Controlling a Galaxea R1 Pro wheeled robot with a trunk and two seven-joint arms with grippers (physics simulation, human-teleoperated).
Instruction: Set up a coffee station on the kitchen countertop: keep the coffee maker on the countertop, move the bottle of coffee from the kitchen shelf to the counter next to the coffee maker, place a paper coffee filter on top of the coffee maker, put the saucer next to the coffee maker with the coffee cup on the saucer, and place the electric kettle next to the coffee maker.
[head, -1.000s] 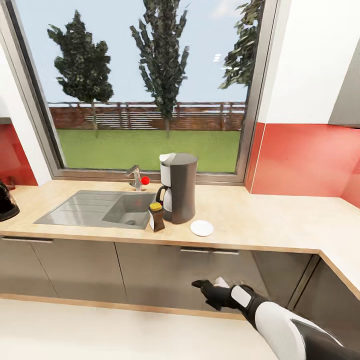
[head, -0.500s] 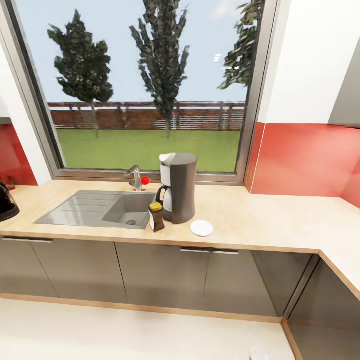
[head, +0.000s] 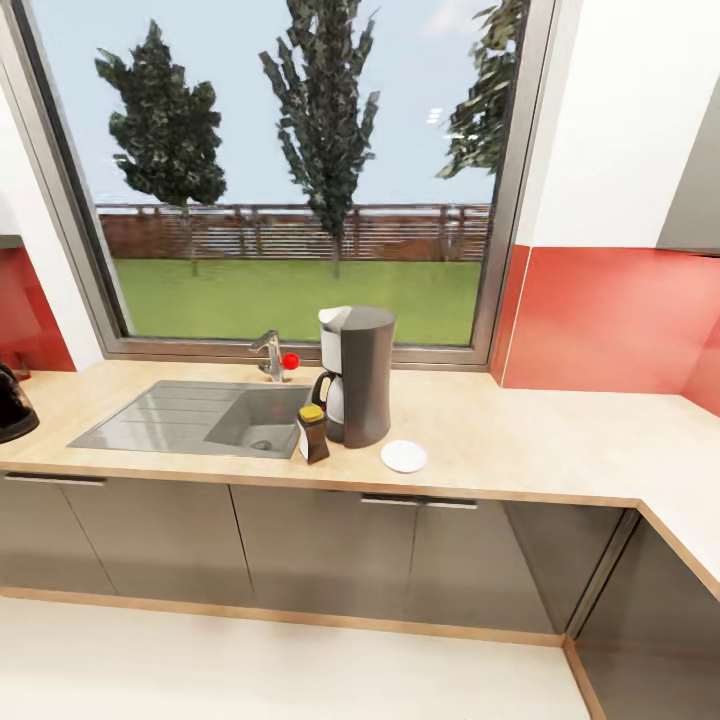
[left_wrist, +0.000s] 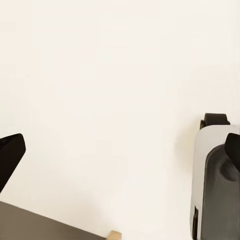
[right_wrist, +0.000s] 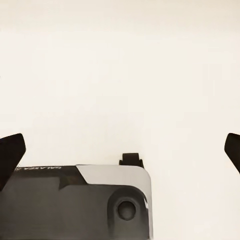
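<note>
Coffee maker (head: 355, 375) stands mid-frame on kitchen countertop (head: 520, 440); bottle of coffee (head: 313, 434) touching its lower left, saucer (head: 404, 456) just right. Saucer likely light, brittle, slippery: pinch at rim. Left gripper (left_wrist: 120, 155) and right gripper (right_wrist: 120, 152) spread wide, empty, over pale floor.

Pale kitchen countertop (head: 520, 440), coffee maker (head: 357, 375), bottle of coffee (head: 313, 434), saucer (head: 404, 456), inset sink (head: 200, 416), possibly the electric kettle (head: 13, 405) at the edge.

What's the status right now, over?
Both sets of fingers open, empty, over pale floor. Coffee bottle and saucer sit either side of the coffee maker on the countertop. No cup on saucer. Nothing in the way.
</note>
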